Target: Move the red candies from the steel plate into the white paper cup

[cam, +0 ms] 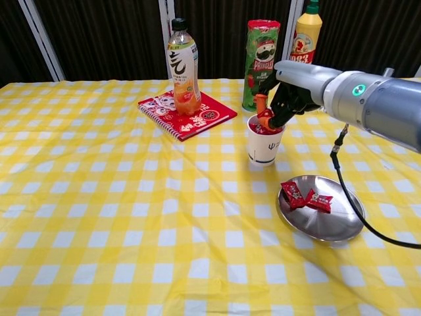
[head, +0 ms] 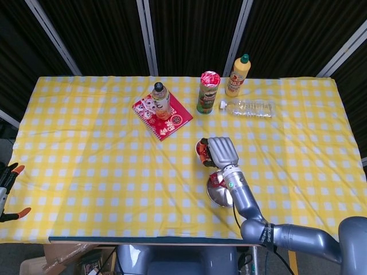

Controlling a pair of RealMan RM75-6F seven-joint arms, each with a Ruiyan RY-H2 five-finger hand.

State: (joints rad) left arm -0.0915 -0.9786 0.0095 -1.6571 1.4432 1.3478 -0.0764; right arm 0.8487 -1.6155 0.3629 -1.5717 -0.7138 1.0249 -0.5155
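Right hand hovers right over white paper cup, fingers curled in; whether it pinches a candy, cannot tell. Cup carries a dark mark, unreadable, with red candies heaped inside. Below-right of the hand, steel plate holds two red candies, shiny crinkled wrappers. Behind hand: green Pringles can, yellow bottle labelled "1983". Left hand open at the left edge.
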